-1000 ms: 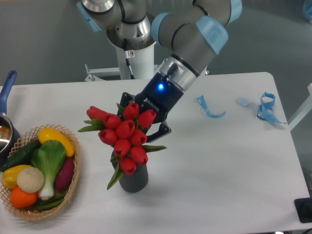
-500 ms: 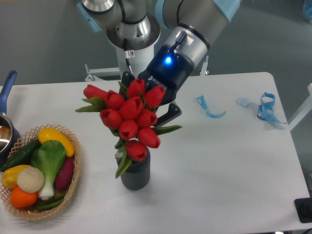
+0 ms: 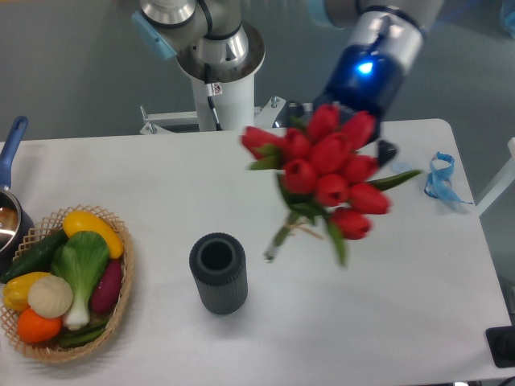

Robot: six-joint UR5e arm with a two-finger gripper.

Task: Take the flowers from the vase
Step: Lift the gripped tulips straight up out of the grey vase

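Looking from the near edge of the desk [image 3: 386, 322] outward, I am seeing the vase [image 3: 218, 273] standing upright near the middle front, its round mouth showing dark and nothing in it. The wicker basket [image 3: 121, 301] of vegetables is sitting at the near left corner, well apart from it. Further back and right of the vase, the flowers [image 3: 330, 173] are hanging in the air, stems clear of the desk and tilted down toward the left. I am judging the lift-out as done; the bunch is being carried, and the next move is calling only for a steady hold while I raise it or bring it to rest. The gripper [image 3: 342, 133] is sitting behind the buds, toward the far edge, and the blooms are hiding its fingers, so I cannot tell how the pincer is set, though the bunch hanging free suggests a clamp. Motion blur is softening the tulips, and the arm is cut off at the top.
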